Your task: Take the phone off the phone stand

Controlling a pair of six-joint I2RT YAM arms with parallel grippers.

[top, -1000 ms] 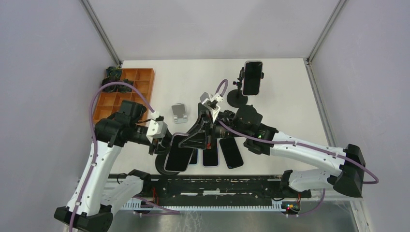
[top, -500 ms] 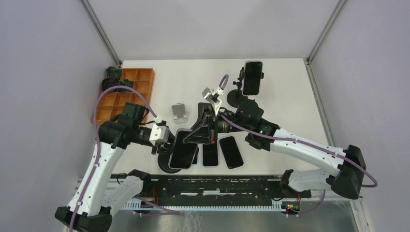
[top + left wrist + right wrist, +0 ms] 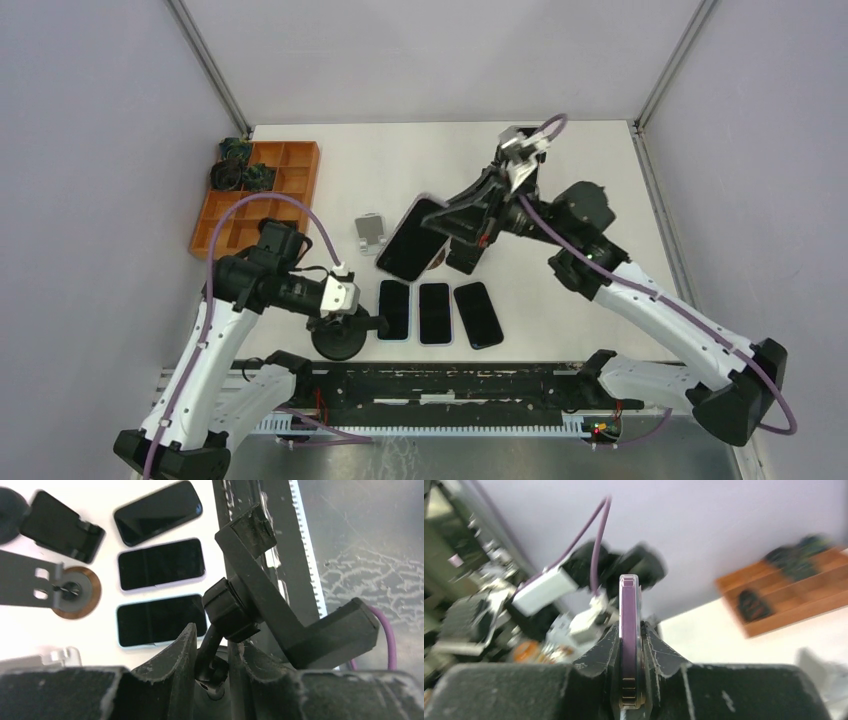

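A dark phone with a purple edge (image 3: 410, 238) hangs in the air over the middle of the table, clear of its stand. My right gripper (image 3: 450, 213) is shut on it; in the right wrist view the phone (image 3: 629, 625) stands edge-on between the fingers (image 3: 606, 647). The black phone stand (image 3: 340, 340) sits at the near edge with its cradle empty. My left gripper (image 3: 347, 318) is shut on the stand's neck (image 3: 216, 645), below the empty L-shaped cradle (image 3: 280, 610).
Three phones (image 3: 433, 313) lie side by side near the front, also in the left wrist view (image 3: 161, 563). A small silver stand (image 3: 371, 232), an orange compartment tray (image 3: 258, 190) at back left, a brown disc (image 3: 437, 262), and a second stand at the back holding a phone (image 3: 525, 165).
The right gripper has lifted the phone off the stand and carried it up, back and to the right. The left gripper stays shut on the stand, whose cradle is now empty.
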